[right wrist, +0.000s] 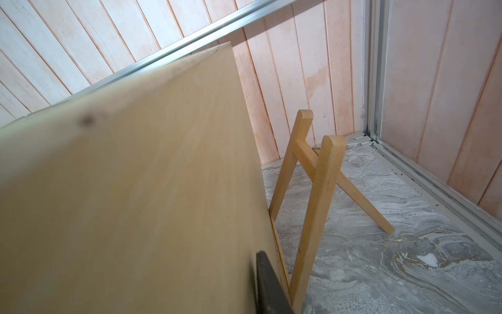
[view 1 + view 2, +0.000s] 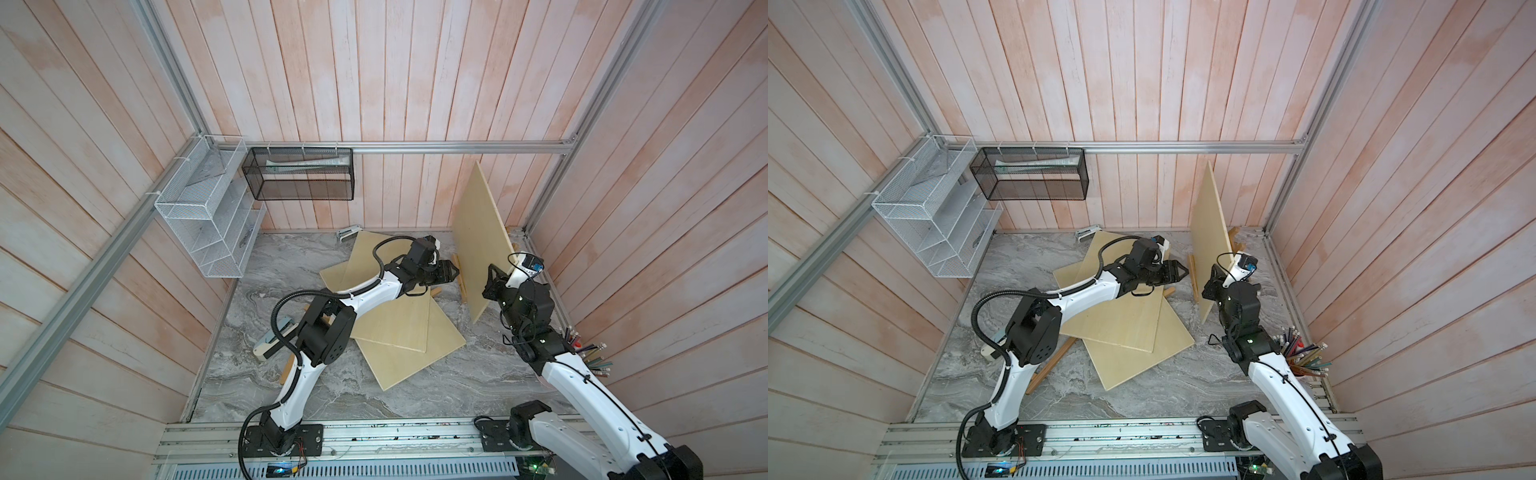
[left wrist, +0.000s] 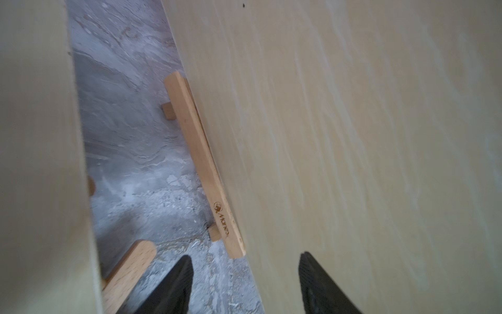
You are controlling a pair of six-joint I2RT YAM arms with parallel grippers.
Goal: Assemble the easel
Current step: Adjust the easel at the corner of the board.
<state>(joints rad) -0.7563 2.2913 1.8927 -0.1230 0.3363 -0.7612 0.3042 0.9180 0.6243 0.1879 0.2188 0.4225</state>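
Your desk (image 2: 457, 395) is a grey marbled surface walled in by pale planks. The largest thing on it is the upright board (image 2: 478, 241), near the back right corner. It leans on the easel (image 1: 320, 190), and its lower edge sits behind the easel's front ledge (image 3: 201, 163). Several flat boards (image 2: 399, 328) lie overlapped in the middle of the desk, partly under your left arm.

On the left wall hangs a white wire rack (image 2: 199, 216) with stepped tiers. One lower tier holds something dark, too small to tell. Beside it, on the back rail, hangs a black mesh basket (image 2: 299, 174) with a pale rolled tube (image 2: 307, 164) lying lengthwise inside.

A bunch of pencils (image 2: 1308, 353) stands at the desk's right edge, beside your right arm. You cannot make out what holds them.

Your right tool (image 2: 492, 278) is pinched narrow on the upright board's near edge. Your left tool (image 3: 245, 257) is spread wide and holds nothing, close to the ledge's end.
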